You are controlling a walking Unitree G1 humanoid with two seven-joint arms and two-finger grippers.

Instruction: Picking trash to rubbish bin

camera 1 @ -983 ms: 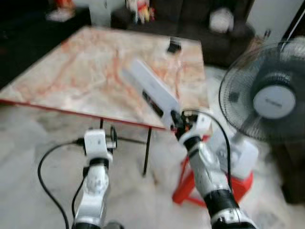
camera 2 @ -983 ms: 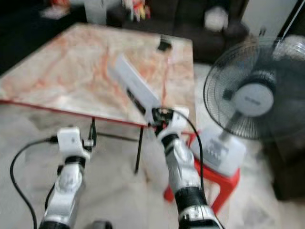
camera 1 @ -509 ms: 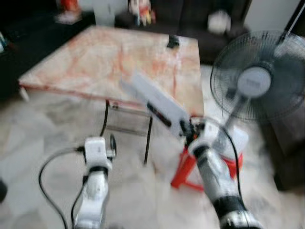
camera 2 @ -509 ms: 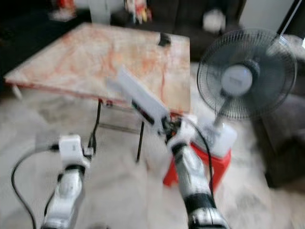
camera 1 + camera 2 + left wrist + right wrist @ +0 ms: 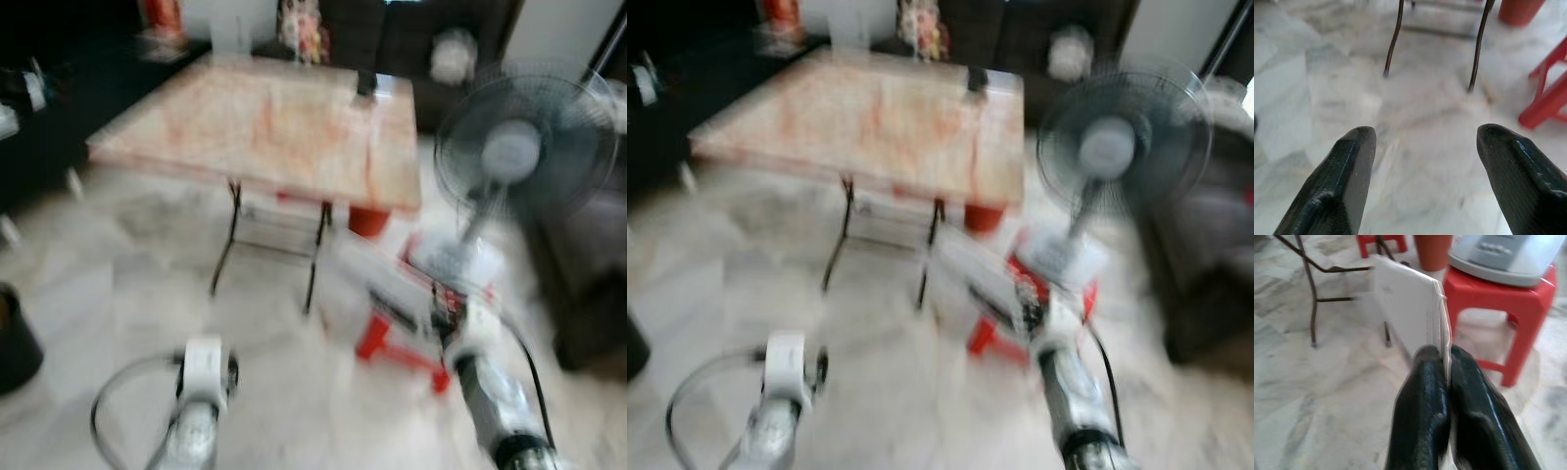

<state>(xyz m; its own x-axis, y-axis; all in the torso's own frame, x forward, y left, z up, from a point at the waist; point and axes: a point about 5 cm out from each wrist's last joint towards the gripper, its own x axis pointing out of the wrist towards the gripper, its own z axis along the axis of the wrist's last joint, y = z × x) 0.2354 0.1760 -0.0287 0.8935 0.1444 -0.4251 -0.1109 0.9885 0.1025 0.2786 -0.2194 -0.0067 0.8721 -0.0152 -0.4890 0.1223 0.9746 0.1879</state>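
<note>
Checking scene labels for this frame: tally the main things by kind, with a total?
Flat white carton pinched in the right gripper: 1
Marble-top table: 1
Standing fan: 1
Red plastic stool: 1
Orange pot on the floor: 1
Dark bin at the robot's left: 1
Small dark object on the table, too blurred to name: 1
Total: 7

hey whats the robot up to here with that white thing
The robot's right tool is shut on a flat white box, carrying it above the marble floor near a red stool that holds a standing fan's base. The left tool is open and holds nothing. A marble-topped table stands ahead. The head views are blurred, so the robot seems to be moving. A dark container at the left may be the bin.
</note>
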